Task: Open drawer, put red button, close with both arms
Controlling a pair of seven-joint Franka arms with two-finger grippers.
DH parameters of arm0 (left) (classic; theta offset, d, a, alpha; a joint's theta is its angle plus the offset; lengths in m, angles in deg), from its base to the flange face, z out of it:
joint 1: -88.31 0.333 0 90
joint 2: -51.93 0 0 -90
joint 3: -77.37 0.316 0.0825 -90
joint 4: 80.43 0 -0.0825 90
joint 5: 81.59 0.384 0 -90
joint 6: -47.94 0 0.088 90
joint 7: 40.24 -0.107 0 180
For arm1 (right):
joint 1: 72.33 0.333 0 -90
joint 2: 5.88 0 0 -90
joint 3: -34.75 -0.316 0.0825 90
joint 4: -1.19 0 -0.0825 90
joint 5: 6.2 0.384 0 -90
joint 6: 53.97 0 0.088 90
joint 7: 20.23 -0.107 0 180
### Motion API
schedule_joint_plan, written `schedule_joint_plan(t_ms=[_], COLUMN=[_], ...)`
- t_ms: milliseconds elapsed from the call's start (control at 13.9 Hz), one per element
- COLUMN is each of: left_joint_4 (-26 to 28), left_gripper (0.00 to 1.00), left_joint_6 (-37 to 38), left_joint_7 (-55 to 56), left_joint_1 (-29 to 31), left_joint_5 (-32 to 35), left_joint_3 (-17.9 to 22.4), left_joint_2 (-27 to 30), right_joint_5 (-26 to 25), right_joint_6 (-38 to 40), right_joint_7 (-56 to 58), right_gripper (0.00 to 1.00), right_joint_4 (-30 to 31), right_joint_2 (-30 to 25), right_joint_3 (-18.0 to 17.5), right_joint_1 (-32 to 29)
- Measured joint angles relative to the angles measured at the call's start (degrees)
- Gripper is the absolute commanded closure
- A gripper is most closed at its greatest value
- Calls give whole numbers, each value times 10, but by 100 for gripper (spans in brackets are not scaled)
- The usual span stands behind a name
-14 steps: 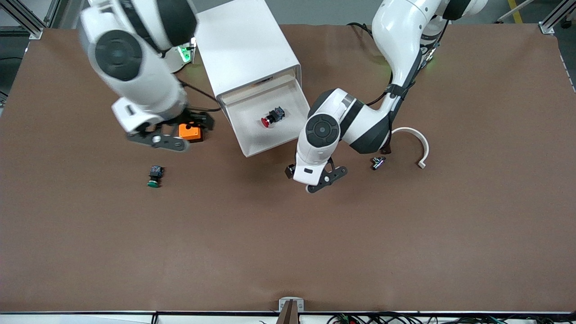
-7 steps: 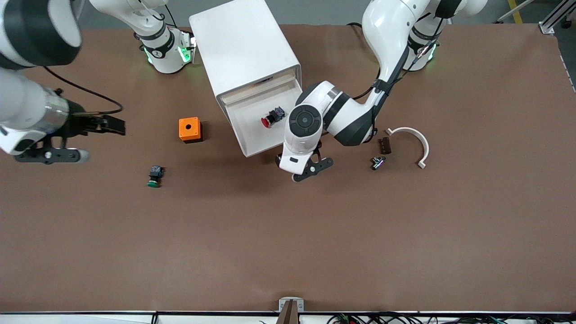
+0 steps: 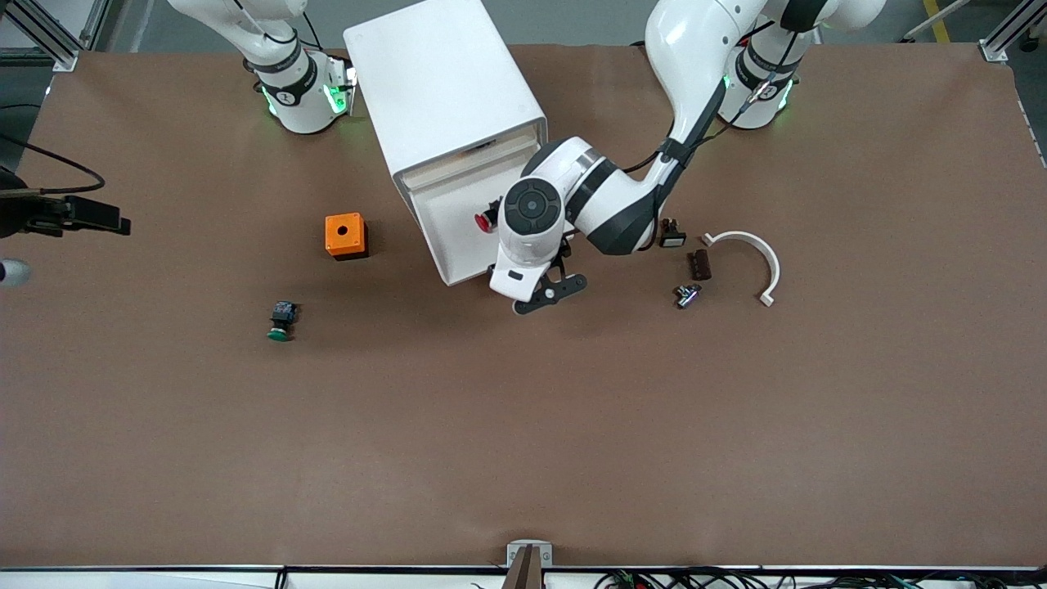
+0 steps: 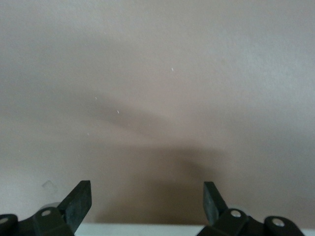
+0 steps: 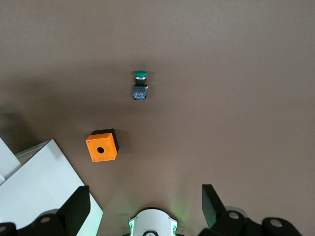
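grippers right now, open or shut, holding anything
left gripper: open, empty, at the drawer front.
right gripper: open, empty, raised.

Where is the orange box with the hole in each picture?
Front view: the orange box sits on the table beside the white cabinet, toward the right arm's end.
Left wrist view: not in it, only bare surface past the left gripper.
Right wrist view: the orange box lies between the cabinet corner and the green button.
Shared landmark: the green button, in the front and right wrist views.
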Motion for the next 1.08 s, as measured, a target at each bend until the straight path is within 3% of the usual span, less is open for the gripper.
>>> schedule_joint_plan(t_ms=[862,1077], left_joint_4=[5,7], left_gripper=[0,0], left_joint_6=[0,0], left_joint_7=[0,0], left_joint_1=[-10,-20], left_joint_5=[-67,-86], left_joint_3=[-23,-24], left_joint_2=[0,-1], right_joint_5=[0,0], right_joint_6=[-5,-33], right_joint_7=[1,1], right_gripper=[0,0], right_joint_4=[4,32], right_joint_2=[3,-3], right_joint_3=[-9,-9], right_joint_1=[-4,-4])
